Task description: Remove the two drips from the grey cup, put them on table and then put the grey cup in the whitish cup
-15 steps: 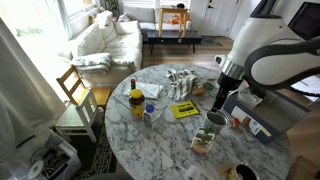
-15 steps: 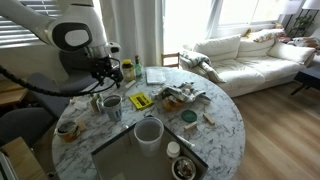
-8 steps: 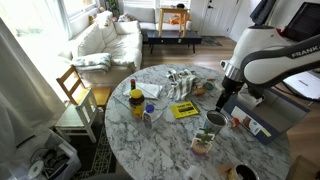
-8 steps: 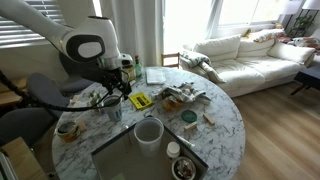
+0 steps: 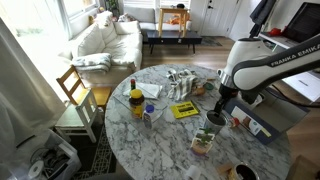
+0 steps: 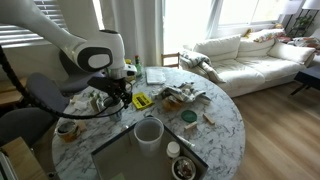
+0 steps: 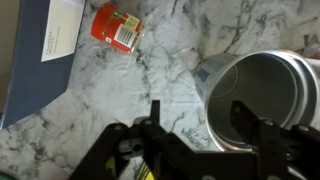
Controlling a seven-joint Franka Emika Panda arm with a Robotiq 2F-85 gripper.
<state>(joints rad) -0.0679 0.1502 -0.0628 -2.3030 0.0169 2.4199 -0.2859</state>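
While poised low over the table (image 5: 145,138), gripper (image 5: 217,106): hung with fingers spread apart, clamped on nothing.
Wrist view: caught the gripper (image 7: 197,112) astride the wall of a steel tumbler (image 7: 262,100), one finger over its mouth, the other outside it.
Plant-picture packet (image 5: 203,146): sat upright on the table just beside the tumbler, on the side nearer that exterior camera; fell outside the wrist view.
Two drips (image 5: 203,136): not yet taken out.
Bearing from gripper: the tumbler's wall lay between the fingers, which seemed set to close on it.
Whitish cup (image 5: 244,172): rested apart from the gripper, close to the table edge, beyond the grey cup.
Red jar (image 7: 118,27): sat on the marble past the tumbler.
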